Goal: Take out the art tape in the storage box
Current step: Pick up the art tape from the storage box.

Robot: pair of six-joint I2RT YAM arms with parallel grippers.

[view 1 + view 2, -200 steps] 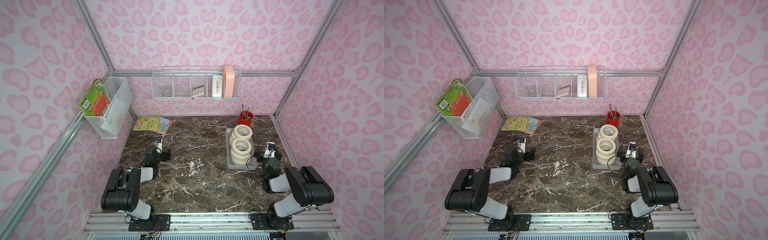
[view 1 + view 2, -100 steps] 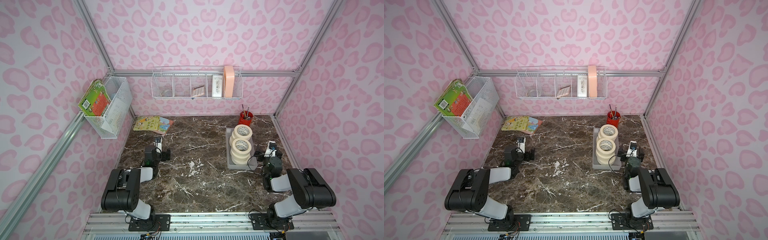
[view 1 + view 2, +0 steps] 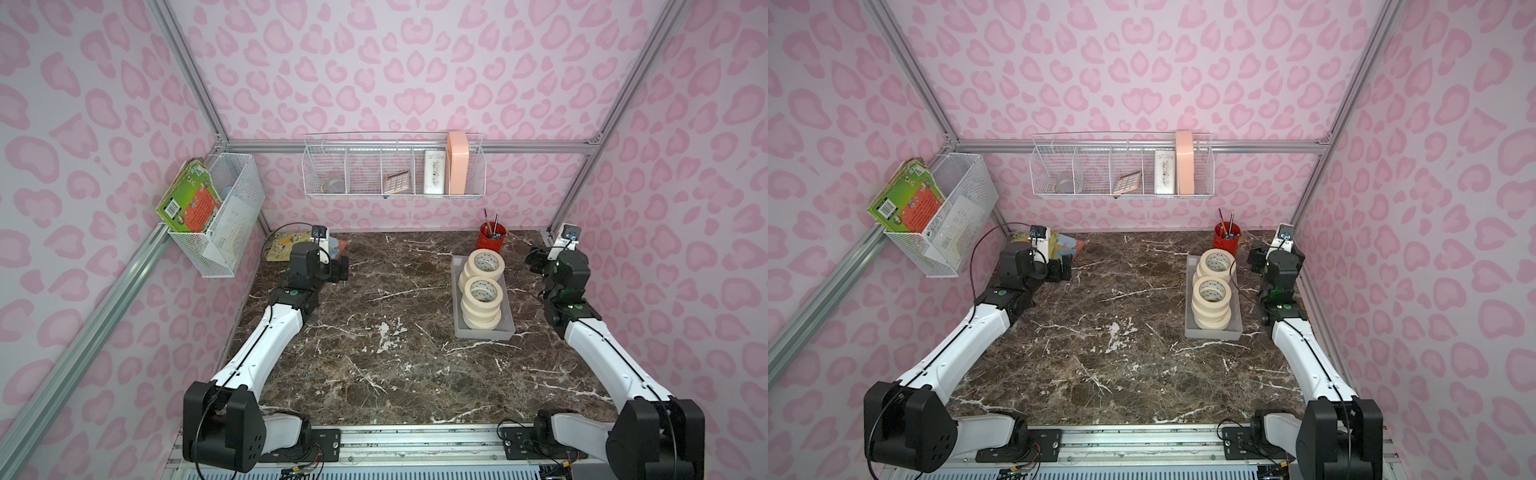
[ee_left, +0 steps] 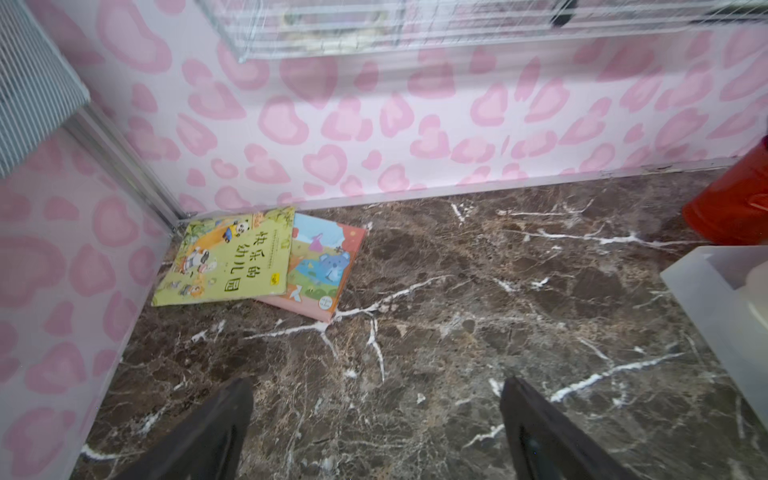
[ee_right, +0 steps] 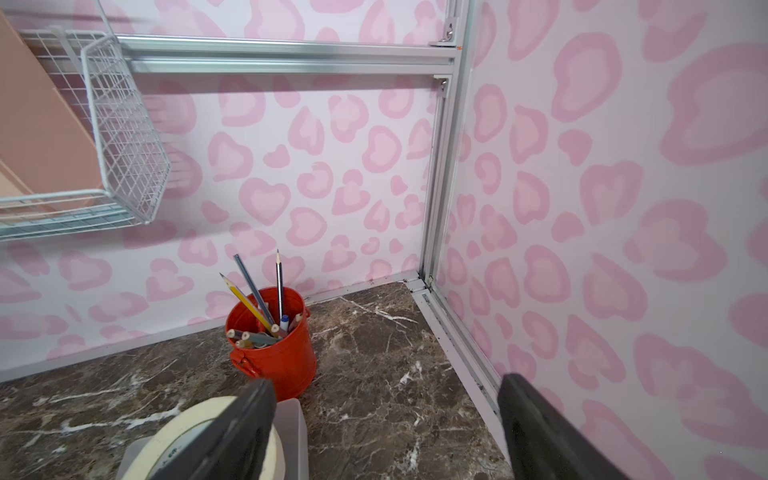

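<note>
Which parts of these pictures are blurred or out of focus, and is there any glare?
Left wrist view: the wire basket is smeared, the books are sharp, the box looks washed out. Right wrist view: the cup is sharp, the near tape soft. In both top views: even light, no glare, all sharp.

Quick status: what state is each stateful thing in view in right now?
tape rolls: in two stacks inside the box, none out.
box: lidless, upright.
left gripper: open, empty.
right gripper: open, empty, near the box's far end.
pen cup: upright, pencils inside.
books: closed, lying flat, one overlapping the other.
</note>
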